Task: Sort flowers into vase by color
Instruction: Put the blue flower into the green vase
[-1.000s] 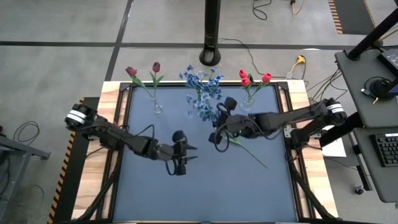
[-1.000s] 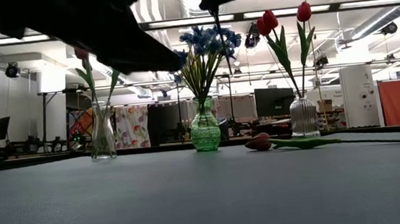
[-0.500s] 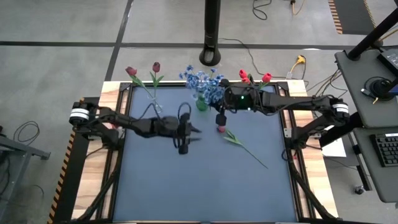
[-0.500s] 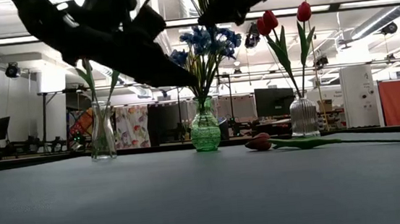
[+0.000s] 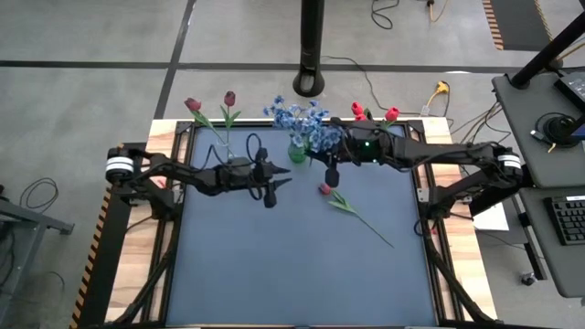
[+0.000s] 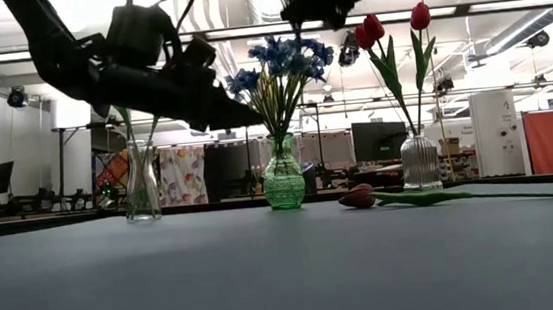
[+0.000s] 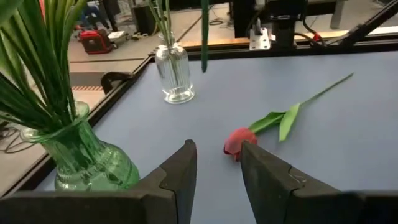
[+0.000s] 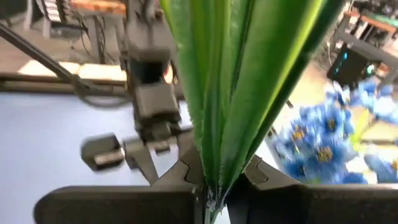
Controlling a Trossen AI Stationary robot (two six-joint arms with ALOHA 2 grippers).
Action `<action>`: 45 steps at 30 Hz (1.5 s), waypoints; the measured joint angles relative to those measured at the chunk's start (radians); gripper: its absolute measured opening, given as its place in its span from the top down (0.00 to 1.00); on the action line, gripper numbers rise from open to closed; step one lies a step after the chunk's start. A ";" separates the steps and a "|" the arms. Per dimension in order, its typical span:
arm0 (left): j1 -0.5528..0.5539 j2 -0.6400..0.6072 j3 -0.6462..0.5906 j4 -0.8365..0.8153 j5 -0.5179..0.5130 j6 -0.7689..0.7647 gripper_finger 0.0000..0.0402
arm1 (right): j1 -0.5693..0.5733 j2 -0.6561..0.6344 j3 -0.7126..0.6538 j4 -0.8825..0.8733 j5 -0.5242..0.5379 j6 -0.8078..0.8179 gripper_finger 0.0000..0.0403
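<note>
A red tulip [image 5: 325,189] lies flat on the dark mat [image 5: 302,265], just right of centre in the high view, its green stem running down toward the lower right. In the low view its bloom rests right of the green vase [image 6: 283,180]. That green vase stands at the top centre of the mat and carries the blue sprigs [image 5: 297,119]. To its left, near the upper left corner of the mat, a clear vase [image 6: 141,187] holds the maroon tulips [image 5: 194,105]; to its right, another clear vase [image 6: 420,161] holds red tulips [image 5: 391,113].

My right claw [image 5: 331,174] hangs above the mat just right of the green vase, pinched tight on a bundle of long green leaves and stem [image 8: 230,81], which fills my right wrist view; blue blossoms show at the right edge of that view. I cannot tell what bloom the stem bears.

My left claw [image 5: 277,175] hovers left of the green vase, pointing toward the lying tulip. Its fingers [image 7: 180,171] stand a narrow way apart with nothing between them, and the fallen bloom shows just past their tips.
</note>
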 joint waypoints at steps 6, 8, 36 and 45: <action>0.025 0.030 0.019 0.002 -0.004 0.025 0.66 | 0.014 -0.004 0.007 0.030 0.000 0.005 0.94; 0.044 0.041 0.019 -0.002 -0.009 0.023 0.60 | 0.014 -0.004 0.008 0.033 0.001 0.008 0.94; 0.106 0.311 0.205 0.062 -0.300 -0.058 0.13 | 0.014 -0.002 0.009 0.046 0.002 -0.046 0.94; 0.135 0.331 0.213 0.169 -0.265 -0.021 0.15 | 0.014 -0.002 -0.001 0.047 0.002 -0.065 0.94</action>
